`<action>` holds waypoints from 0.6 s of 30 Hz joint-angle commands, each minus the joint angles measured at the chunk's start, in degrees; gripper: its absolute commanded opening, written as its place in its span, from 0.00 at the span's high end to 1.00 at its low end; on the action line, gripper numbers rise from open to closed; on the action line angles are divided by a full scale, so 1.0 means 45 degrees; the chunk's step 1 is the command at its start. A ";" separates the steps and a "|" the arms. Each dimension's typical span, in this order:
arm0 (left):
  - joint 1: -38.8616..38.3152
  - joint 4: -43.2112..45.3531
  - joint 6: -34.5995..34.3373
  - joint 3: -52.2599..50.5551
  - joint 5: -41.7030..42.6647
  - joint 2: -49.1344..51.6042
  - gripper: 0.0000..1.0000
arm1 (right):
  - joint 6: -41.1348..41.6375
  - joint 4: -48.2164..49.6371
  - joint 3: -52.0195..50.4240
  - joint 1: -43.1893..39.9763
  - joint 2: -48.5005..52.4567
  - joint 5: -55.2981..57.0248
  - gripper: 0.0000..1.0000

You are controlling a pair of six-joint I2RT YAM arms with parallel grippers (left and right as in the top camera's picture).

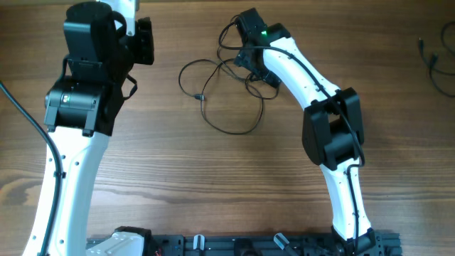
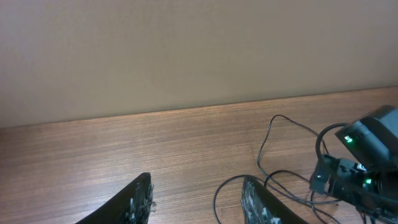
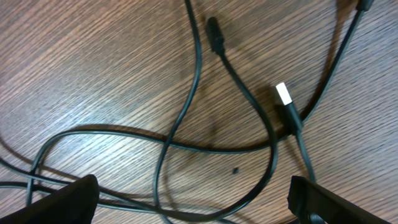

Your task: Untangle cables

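Cables [image 3: 166, 144]: thin black strands, looped and crossing on wooden bench [image 3: 93, 68]. One silver-tipped plug [image 3: 283, 94]; one small black plug [image 3: 215, 36]. Right fingers [image 3: 65, 200]: spread wide at lower corners, gripping nothing.

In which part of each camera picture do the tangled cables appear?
Overhead: cables at top centre, partly under the right gripper.
Left wrist: cables at lower right.
Right wrist: cables across the whole frame.
Shared landmark: the right gripper, open over the tangle.

The right arm [image 1: 295, 67] covers part of the cables [image 1: 202, 97]. A lone cable [image 1: 431, 62] runs off the right edge.
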 commanded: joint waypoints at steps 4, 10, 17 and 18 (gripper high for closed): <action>0.0107 0.0160 -0.0078 -0.0058 -0.0078 0.0063 0.52 | 0.0432 -0.0073 -0.0117 0.0024 0.0787 0.0000 0.01; 0.0107 0.0194 -0.0078 -0.0058 -0.0078 0.0063 0.52 | 0.0423 0.0126 -0.0117 0.0019 0.0787 0.0005 0.24; 0.0107 0.0165 -0.0083 -0.0058 -0.0078 0.0063 0.51 | 0.0019 0.0680 -0.0117 0.0019 0.0787 -0.0019 0.96; 0.0107 0.0136 -0.0078 -0.0058 -0.0078 0.0063 0.51 | -0.0525 0.0981 -0.0117 0.0019 0.0787 -0.0209 0.96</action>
